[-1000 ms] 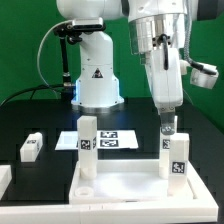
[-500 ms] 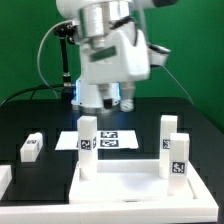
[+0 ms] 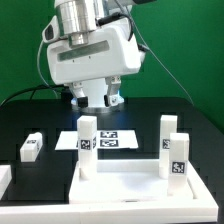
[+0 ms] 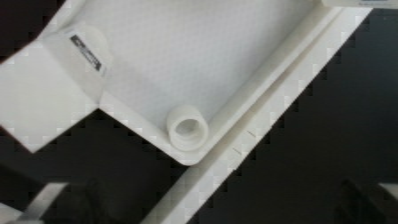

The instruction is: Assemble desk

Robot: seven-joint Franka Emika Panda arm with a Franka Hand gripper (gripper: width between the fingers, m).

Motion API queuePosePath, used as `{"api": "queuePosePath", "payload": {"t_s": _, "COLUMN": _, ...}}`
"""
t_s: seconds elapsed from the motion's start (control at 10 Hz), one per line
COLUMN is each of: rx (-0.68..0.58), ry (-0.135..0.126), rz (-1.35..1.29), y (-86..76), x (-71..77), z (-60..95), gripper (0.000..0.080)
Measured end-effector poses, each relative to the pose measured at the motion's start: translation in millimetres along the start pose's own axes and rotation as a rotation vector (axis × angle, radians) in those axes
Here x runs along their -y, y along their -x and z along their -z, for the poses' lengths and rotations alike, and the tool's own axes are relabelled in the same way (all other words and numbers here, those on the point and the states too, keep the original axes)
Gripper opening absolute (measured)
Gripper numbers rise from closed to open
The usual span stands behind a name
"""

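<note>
Black table (image 3: 20,120), green backdrop. My claw (image 3: 100,97): jaws apart, empty. Desk (image 3: 125,182): top below and forward of it, three legs (image 3: 88,145) standing. Risk: descending arm topples a leg.

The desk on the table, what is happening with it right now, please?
A robot arm is assembling a white model desk. Its top panel lies flat with three leg posts standing on it: one at the exterior view's left, two at its right. A fourth post lies loose on the black table. The gripper holds nothing, its jaws open.
</note>
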State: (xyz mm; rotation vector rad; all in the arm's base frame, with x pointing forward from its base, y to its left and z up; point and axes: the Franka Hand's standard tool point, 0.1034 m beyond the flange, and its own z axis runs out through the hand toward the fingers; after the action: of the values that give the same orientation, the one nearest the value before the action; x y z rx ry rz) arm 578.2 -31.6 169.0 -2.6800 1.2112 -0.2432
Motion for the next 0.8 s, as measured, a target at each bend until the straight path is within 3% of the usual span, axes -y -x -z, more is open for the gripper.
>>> {"api": "queuePosePath", "payload": {"t_s": 0.1, "rx": 0.001, "ry": 0.002, "rz": 0.11, "y": -1.4, "x": -3.2, "z": -0.5, "gripper": 0.0649}}
{"api": "queuePosePath", "payload": {"t_s": 0.3, "rx": 0.015, "ry": 0.01, "rz": 0.339, "y": -14.7, "x": -46.6, "z": -3.4, "gripper": 0.0649}}
{"api": "queuePosePath", "payload": {"t_s": 0.5, "rx": 0.051, "ry": 0.05, "rz": 0.589, "y": -34.2, "x": -126.3, "z": -12.2, "gripper": 0.0649}}
{"api": "queuePosePath", "payload": {"t_s": 0.6, "rx": 0.073, "ry": 0.082, "rz": 0.678, "y": -41.3, "x": -148.9, "z": -22.3, "gripper": 0.0649}}
{"api": "queuePosePath", "payload": {"t_s": 0.8, "rx": 0.077, "ry": 0.105, "rz": 0.82, "y": -41.4, "x": -166.9, "z": -29.8, "gripper": 0.0649}}
